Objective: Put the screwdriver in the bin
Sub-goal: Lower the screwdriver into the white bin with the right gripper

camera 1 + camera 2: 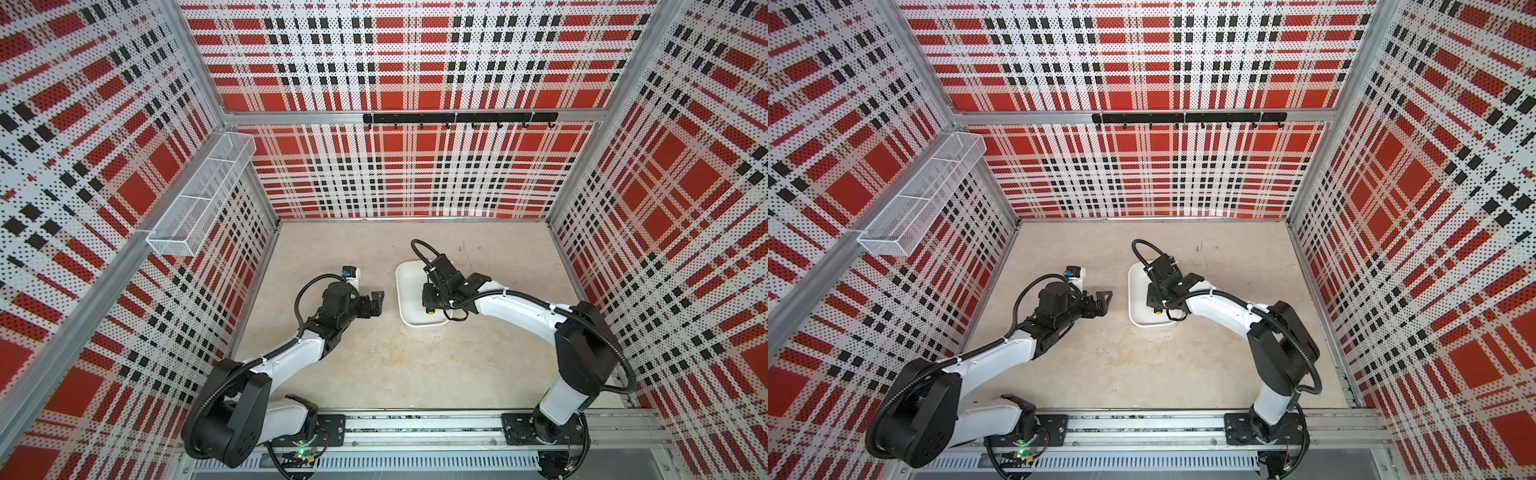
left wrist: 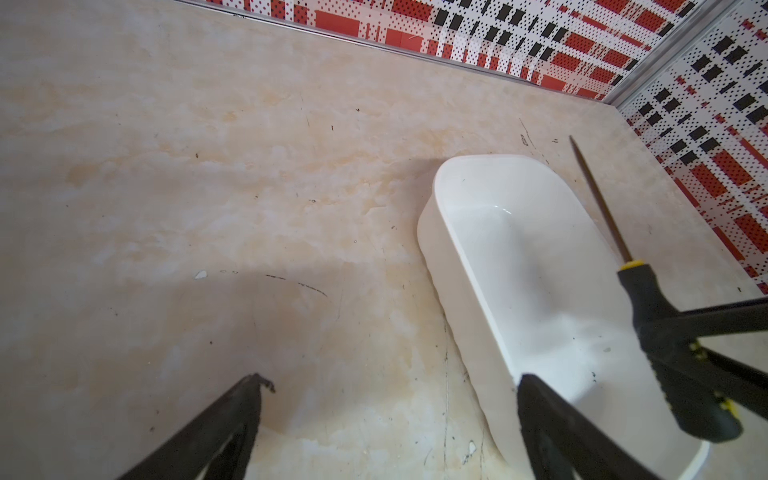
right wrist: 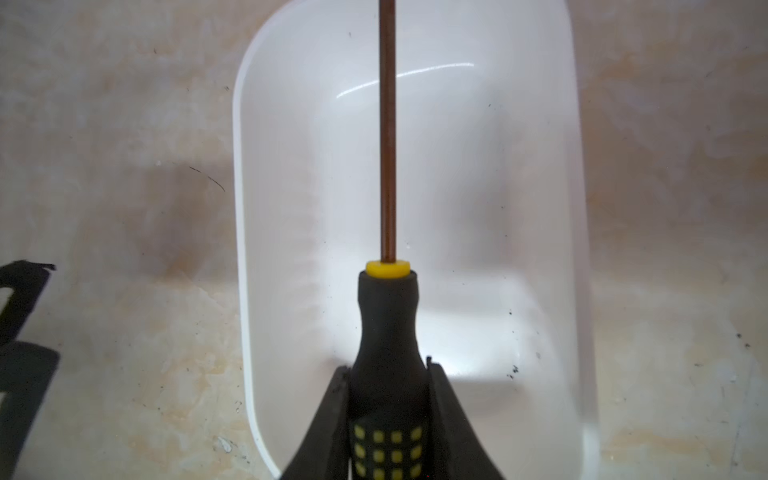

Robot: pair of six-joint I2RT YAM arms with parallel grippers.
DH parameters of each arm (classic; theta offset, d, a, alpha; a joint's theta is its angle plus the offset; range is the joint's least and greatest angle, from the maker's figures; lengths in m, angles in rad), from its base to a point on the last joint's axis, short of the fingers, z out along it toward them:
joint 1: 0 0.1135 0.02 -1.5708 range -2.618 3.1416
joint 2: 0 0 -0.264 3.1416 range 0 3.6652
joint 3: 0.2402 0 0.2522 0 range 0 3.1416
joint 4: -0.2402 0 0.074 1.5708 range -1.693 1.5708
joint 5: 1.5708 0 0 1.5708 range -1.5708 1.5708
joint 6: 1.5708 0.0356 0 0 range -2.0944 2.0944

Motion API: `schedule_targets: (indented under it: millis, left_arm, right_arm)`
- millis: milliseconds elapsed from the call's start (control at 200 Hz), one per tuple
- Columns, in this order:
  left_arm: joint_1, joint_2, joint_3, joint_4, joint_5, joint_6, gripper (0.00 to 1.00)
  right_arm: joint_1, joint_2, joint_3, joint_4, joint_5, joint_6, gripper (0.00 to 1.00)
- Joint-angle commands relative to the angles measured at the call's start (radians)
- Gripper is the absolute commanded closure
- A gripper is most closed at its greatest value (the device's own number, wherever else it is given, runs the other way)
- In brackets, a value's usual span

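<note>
Mottled beige tabletop (image 1: 374, 374) under smooth white bin (image 3: 540, 208); right fingers (image 3: 328, 419) tight around dotted screwdriver (image 3: 388, 332), left fingers (image 2: 241, 403) apart.

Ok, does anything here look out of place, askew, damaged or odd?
Nothing serious. The right tool holds the screwdriver by its handle over the bin, lined up with its length. The bin sits flat; a few dark specks lie on its floor, and the tabletop is scuffed. The left tool is open and empty.
</note>
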Motion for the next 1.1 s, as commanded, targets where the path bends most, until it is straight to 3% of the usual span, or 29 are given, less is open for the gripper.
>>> schedule_targets:
  millis: [0, 867, 982, 1097]
  left_arm:
    - [-0.001, -0.007, -0.011, 0.009, -0.004, 0.014, 0.02]
    - [0.001, -0.008, -0.014, -0.011, -0.010, 0.024, 0.02]
    - [0.000, -0.010, -0.013, -0.013, -0.010, 0.025, 0.02]
    - [0.000, -0.013, -0.011, -0.017, -0.009, 0.026, 0.02]
  right_arm:
    - [0.022, 0.041, 0.036, -0.034, 0.052, 0.011, 1.00]
    - [0.028, 0.258, 0.086, -0.013, 0.082, 0.001, 1.00]
    - [0.029, 0.262, 0.087, -0.012, 0.081, 0.000, 0.91]
    - [0.029, 0.259, 0.086, -0.006, 0.082, -0.004, 0.75]
